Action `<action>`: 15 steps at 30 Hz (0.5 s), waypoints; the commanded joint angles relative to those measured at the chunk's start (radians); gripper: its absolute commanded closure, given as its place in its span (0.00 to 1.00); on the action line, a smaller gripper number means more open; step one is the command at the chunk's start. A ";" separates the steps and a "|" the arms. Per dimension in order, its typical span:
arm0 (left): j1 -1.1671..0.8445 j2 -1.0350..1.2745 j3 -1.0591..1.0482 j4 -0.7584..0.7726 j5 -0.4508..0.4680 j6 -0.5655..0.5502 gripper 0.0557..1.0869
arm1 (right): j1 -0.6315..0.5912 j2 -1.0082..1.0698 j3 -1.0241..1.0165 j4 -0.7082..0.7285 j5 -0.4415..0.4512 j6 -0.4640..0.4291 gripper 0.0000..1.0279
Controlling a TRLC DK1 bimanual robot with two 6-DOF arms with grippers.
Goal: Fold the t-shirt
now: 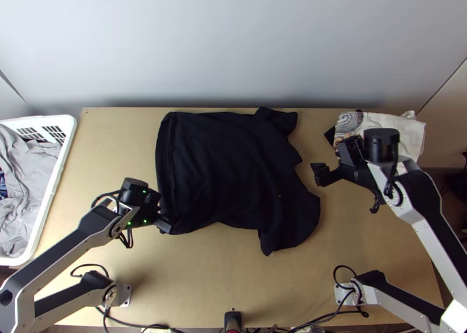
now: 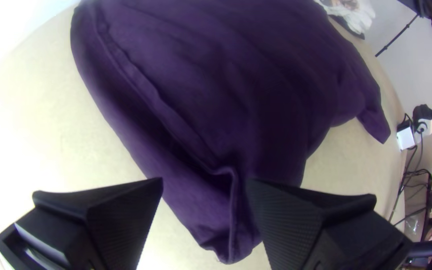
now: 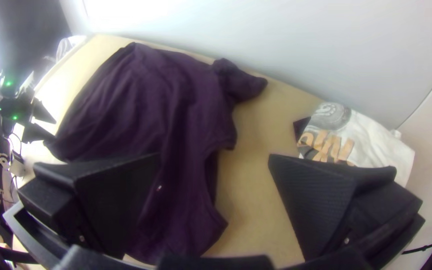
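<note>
One dark t-shirt [image 1: 227,169] lies spread in the middle of the desk [image 1: 192,286], its body loosely rippled and what looks like the hem band [image 1: 166,152] running down the side towards the left arm. The far sleeve [image 1: 280,119] points off near the desk's back edge, while a wider flap [image 1: 286,231], probably the other sleeve or shoulder, droops towards the near edge. Neither part is tidy, so some straightening may be wanted before a neat fold.

The left hand [image 2: 204,181] is at the near corner [image 2: 226,225] of the band side, its fingers apart, with the narrow bunch of cloth lying between them. That placing makes sense for a pinch: a corner gives control of a whole edge. The band bends sharply there, so closing carelessly could catch a crumple and drag a crease inwards.

The right hand [image 3: 215,156] is beyond the sleeve side, between the shirt and a pale printed cloth [image 3: 356,145], fingers apart and holding nothing. From there it could take the shoulder side as a partner to the left, though it would have to come across to the fabric first.

The printed cloth sits at the far corner, over something dark [image 3: 301,126], perhaps as a finished pile; a white basket [image 1: 51,204] of grey laundry [image 1: 29,175] stands opposite. Folding seems at an early stage.
</note>
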 commanded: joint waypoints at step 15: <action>-0.131 0.066 -0.015 0.010 -0.025 -0.045 0.57 | -0.004 -0.039 -0.019 -0.012 -0.002 -0.007 0.04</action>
